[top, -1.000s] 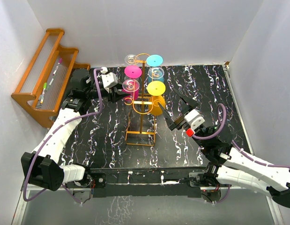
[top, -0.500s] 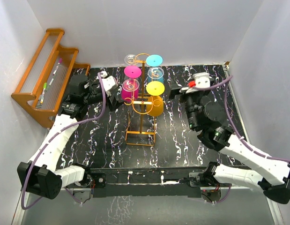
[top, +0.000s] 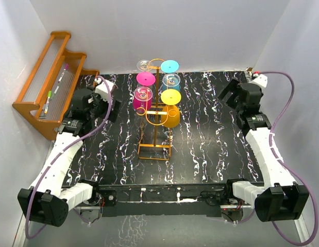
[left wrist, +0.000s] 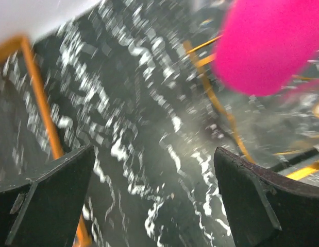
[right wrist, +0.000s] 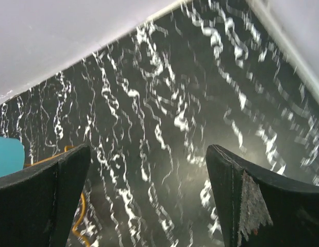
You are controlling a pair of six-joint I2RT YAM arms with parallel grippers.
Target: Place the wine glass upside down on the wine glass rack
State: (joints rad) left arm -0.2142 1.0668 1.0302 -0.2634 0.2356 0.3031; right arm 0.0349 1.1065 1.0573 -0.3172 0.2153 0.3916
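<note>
The golden wire wine glass rack (top: 154,135) stands mid-table with several coloured and clear glasses hanging upside down on it. A pink wine glass (top: 143,99) hangs bowl-down on its left side; it also shows as a pink blur (left wrist: 272,46) in the left wrist view, beside the rack wires (left wrist: 221,110). My left gripper (top: 112,105) (left wrist: 154,175) is open and empty, a short way left of that glass. My right gripper (top: 227,95) (right wrist: 149,175) is open and empty at the far right, well away from the rack. A cyan glass (right wrist: 5,155) peeks in at the right wrist view's left edge.
A brown wooden stepped shelf (top: 46,98) with pens on it leans in the back left corner, just behind my left arm. White walls close the table on three sides. The black marbled tabletop (top: 205,139) lies between rack and right arm.
My left gripper opened, let go of the pink glass and drew back left. My right gripper opened wider as its arm swung from the rack's right side to the far right.
</note>
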